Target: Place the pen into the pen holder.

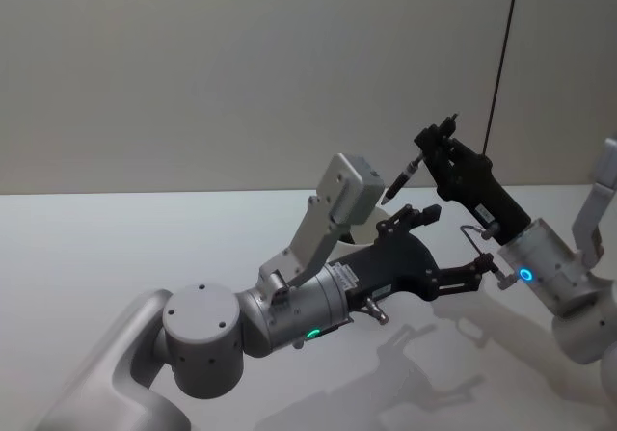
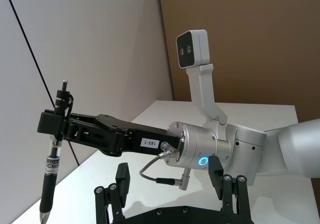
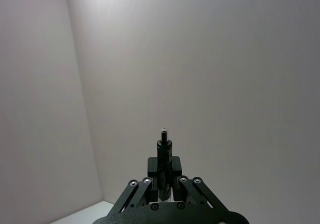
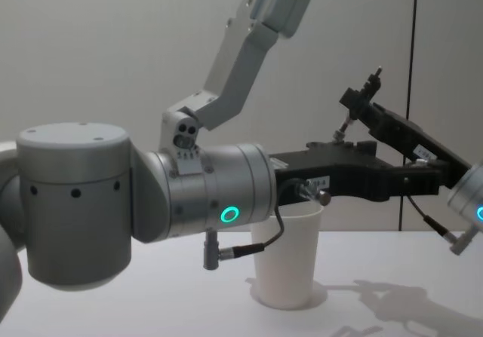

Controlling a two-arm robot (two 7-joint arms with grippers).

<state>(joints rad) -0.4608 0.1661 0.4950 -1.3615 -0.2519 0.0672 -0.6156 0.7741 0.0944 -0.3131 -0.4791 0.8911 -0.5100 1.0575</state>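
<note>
My right gripper (image 1: 429, 147) is raised above the table, shut on a black pen (image 1: 400, 182) that hangs tip-down at a slant. The left wrist view shows the same pen (image 2: 50, 184) clamped near its top by the right gripper (image 2: 52, 124). In the right wrist view the pen (image 3: 164, 144) stands end-on between the fingers. The pen holder, a white paper cup (image 4: 285, 269), stands upright on the table, below the pen (image 4: 343, 128) and a little to its left. My left gripper (image 1: 453, 240) is open and empty, held in front of the cup; its fingers (image 2: 121, 176) are spread wide.
The white table (image 1: 96, 248) stretches away bare on the left and in front. A thin black cable (image 1: 501, 65) runs down the wall behind the right arm. My left arm's big grey joints (image 4: 72, 201) stand to the left of the cup in the chest view.
</note>
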